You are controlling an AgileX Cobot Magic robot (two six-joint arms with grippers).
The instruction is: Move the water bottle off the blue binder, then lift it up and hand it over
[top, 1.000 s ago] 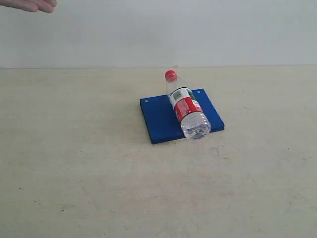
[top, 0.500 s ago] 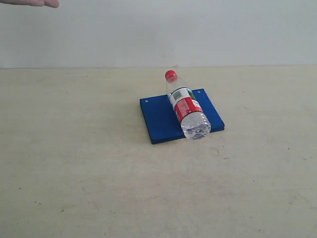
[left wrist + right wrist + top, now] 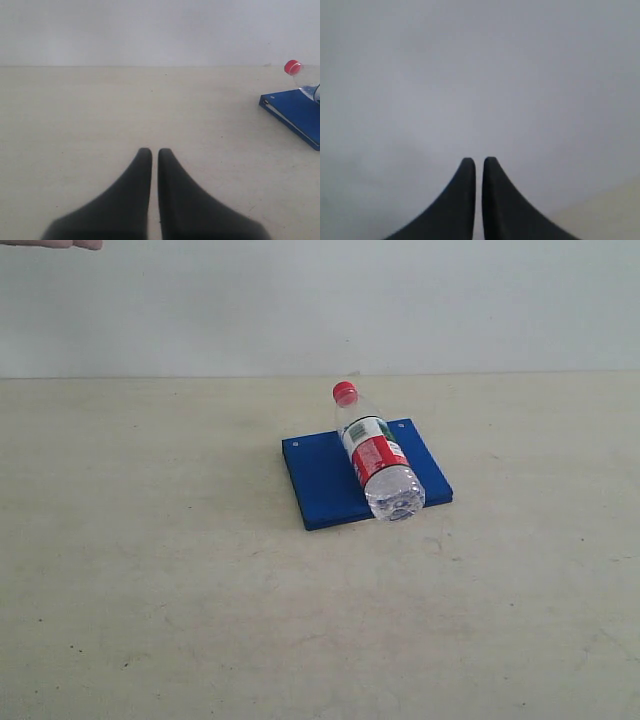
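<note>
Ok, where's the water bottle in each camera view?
Exterior: water bottle lies on its side near centre, on the blue binder.
Left wrist: only its cap end shows, cut off at the frame edge.
Right wrist: not in it.
Shared landmark: the blue binder under the bottle.

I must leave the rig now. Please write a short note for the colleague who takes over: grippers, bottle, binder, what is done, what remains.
Left gripper: shut, empty, aimed across the table.
Right gripper: shut, empty, facing a blank wall.
Water bottle: lying on its side on the blue binder, red cap toward the wall, base at the binder's near edge.
Done: nothing yet; neither gripper is at the bottle.
Left: move the bottle off the binder, lift, hand over.
</note>
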